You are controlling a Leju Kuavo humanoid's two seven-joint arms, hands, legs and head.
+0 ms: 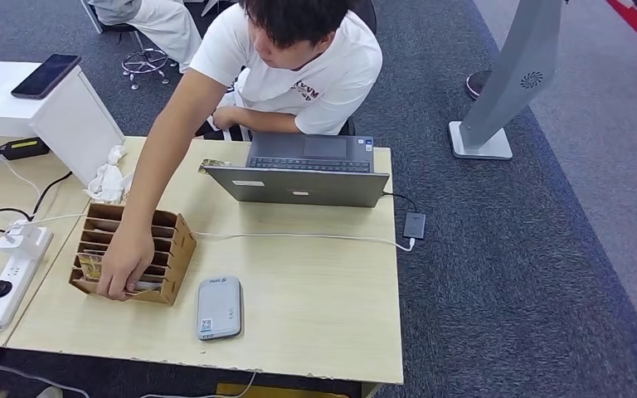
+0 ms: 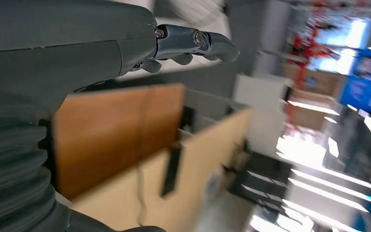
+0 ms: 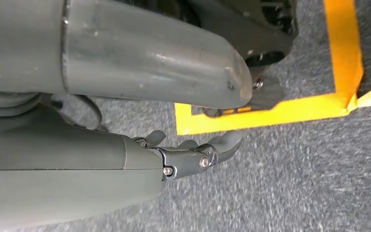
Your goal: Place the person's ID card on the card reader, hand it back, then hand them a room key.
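Table (image 1: 315,332) is carrying a card rack (image 1: 178,240) at its left, card reader (image 1: 219,308) lying just right of it toward the near edge. Laptop (image 1: 299,184) is sitting behind both. Person's hand (image 1: 124,264) is reaching into the rack. Power strip (image 1: 4,290) is lying left.

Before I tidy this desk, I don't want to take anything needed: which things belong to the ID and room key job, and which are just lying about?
For the job:
card reader
wooden card rack, where the person's hand is reaching

Just lying about:
laptop
power strip
phone
crumpled tissue
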